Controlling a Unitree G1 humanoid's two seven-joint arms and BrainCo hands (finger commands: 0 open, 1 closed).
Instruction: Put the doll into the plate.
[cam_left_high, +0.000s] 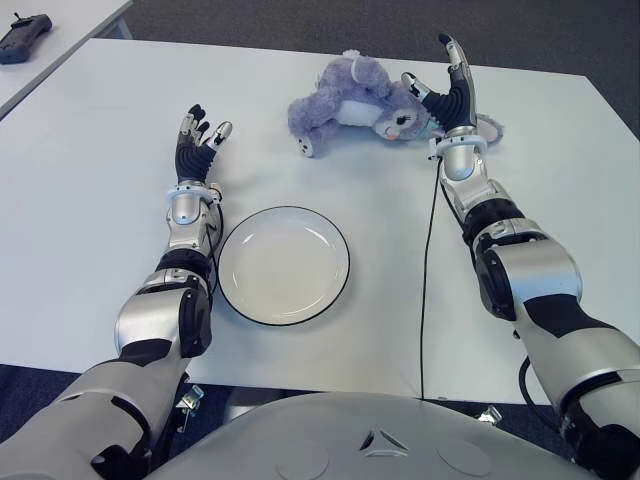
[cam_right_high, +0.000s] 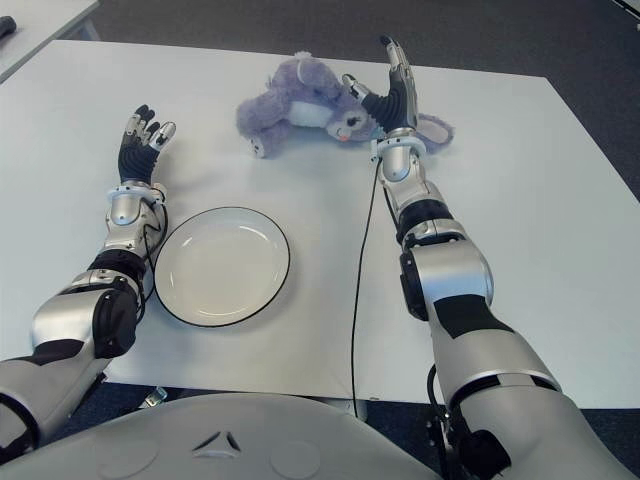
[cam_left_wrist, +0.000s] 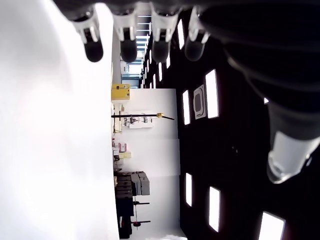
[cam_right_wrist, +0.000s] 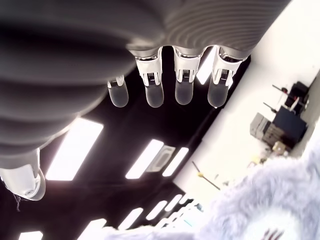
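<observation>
A white rectangular table (cam_left_high: 90, 200) carries the whole arrangement. At the far left, on a separate pale table surface (cam_left_high: 70, 25), lies a small black handheld device (cam_left_high: 24, 37). The robot's silver-and-black left hand (cam_left_high: 199, 134) is raised over the left part of the white table, well short of its far edge, palm upright and fingers extended and relaxed, grasping nothing; the left wrist view shows its fingertips (cam_left_wrist: 94, 49) spread against the room's ceiling lights. Just right of the left forearm, near the table's front edge, sits a round white plate with a thin dark rim (cam_left_high: 283, 265), with nothing in it. Beyond the plate, toward the far edge and slightly right of centre, the lilac plush doll with a white muzzle (cam_left_high: 355, 104) lies on its side on the table, its feet toward the left and its head toward the right. The silver-and-black right hand (cam_left_high: 447, 92) stands upright at the doll's head, fingers stretched open and released; whether the palm touches the plush cannot be told, though the right wrist view shows the lilac fur close beneath the straight fingertips (cam_right_wrist: 153, 97). A thin black cable (cam_left_high: 428, 290) runs along the table from the right wrist to the front edge.
</observation>
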